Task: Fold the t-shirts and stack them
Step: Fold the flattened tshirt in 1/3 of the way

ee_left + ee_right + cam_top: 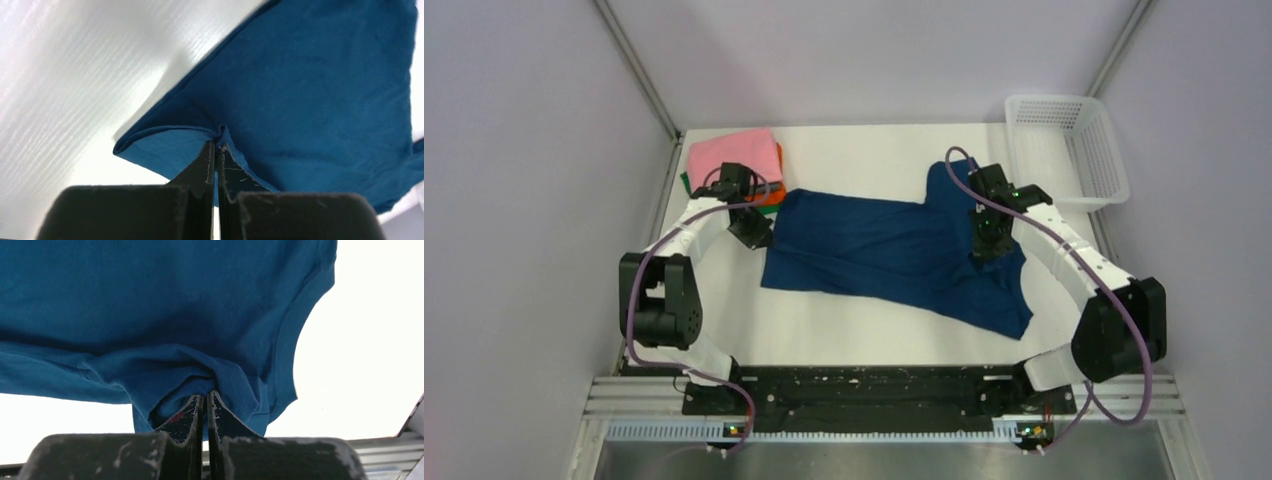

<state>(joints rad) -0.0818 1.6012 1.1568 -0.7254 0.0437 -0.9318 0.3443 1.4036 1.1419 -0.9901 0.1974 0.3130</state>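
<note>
The navy blue t-shirt (884, 250) lies spread across the middle of the white table, its print hidden. My left gripper (759, 232) is shut on the middle of the shirt's left hem edge; the cloth is pinched between the black fingers (205, 165). My right gripper (989, 245) is shut on a bunched fold of the same shirt (200, 375) near its right side, close to the neckline. A folded pink t-shirt (732, 155) tops a stack at the back left, with orange (771, 195) and green (684, 182) edges showing beneath. No grey shirt shows.
A white mesh basket (1067, 150) stands at the back right corner. Grey walls close in the table on both sides and at the back. The black base rail (864, 385) runs along the near edge.
</note>
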